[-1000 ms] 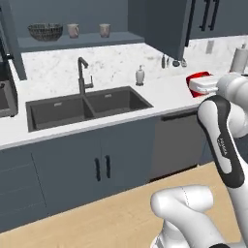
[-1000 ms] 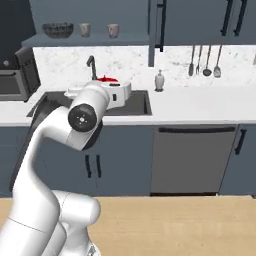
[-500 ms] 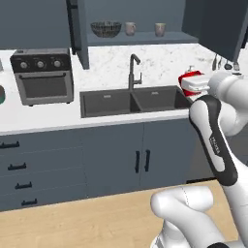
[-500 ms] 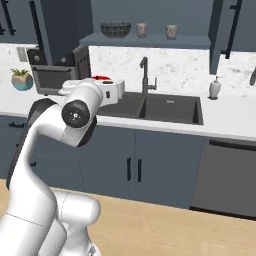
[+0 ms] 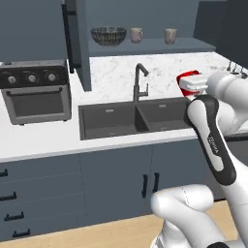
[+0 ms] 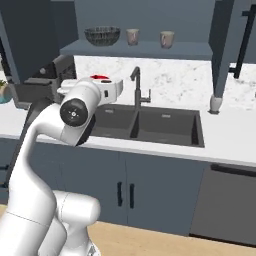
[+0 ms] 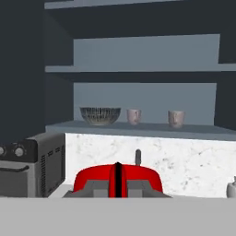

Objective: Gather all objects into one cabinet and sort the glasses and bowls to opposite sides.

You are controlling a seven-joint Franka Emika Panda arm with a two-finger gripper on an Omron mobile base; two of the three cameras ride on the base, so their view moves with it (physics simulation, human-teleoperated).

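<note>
Slate-blue kitchen cabinetry surrounds a white marble-patterned desk [image 5: 53, 140] in the left base view. A wide slate-blue wall cabinet [image 5: 150, 47] with a flat shelf floor sits above a dark double sink [image 5: 135, 118] and a black faucet [image 5: 139, 80]. On the shelf floor, a wide dark bowl with fine white stripes [image 5: 108, 35] stands at the left; a beige handled mug [image 5: 136, 34] stands just beside it, and a second beige handled mug [image 5: 170, 36] stands further right, apart from the first. A dark grey toaster oven [image 5: 35, 90] rests on the desk at the left. The white arm holds a small glossy red cup [image 5: 186, 79] above the right sink basin, at the gripper [image 5: 193, 83].

Right base view: the cabinet [image 6: 145, 48] carries the bowl [image 6: 102, 35], first mug [image 6: 132, 36] and second mug [image 6: 167, 39] in the same left-to-right order. The red cup [image 6: 100, 78] shows as a red edge on top of the gripper [image 6: 107, 86], left of the faucet [image 6: 137, 90] and over the sink [image 6: 145, 125].

Hand view: the red cup [image 7: 117, 177] sits clamped in the gripper [image 7: 118, 182], whose jaws are closed tight on it; the cup's black-striped red handle stands at its front. Beyond it, the bowl [image 7: 100, 115], first mug [image 7: 133, 116] and second mug [image 7: 176, 118] stand on the cabinet [image 7: 138, 129] shelf floor. The toaster oven [image 7: 32, 161] is at the left.
</note>
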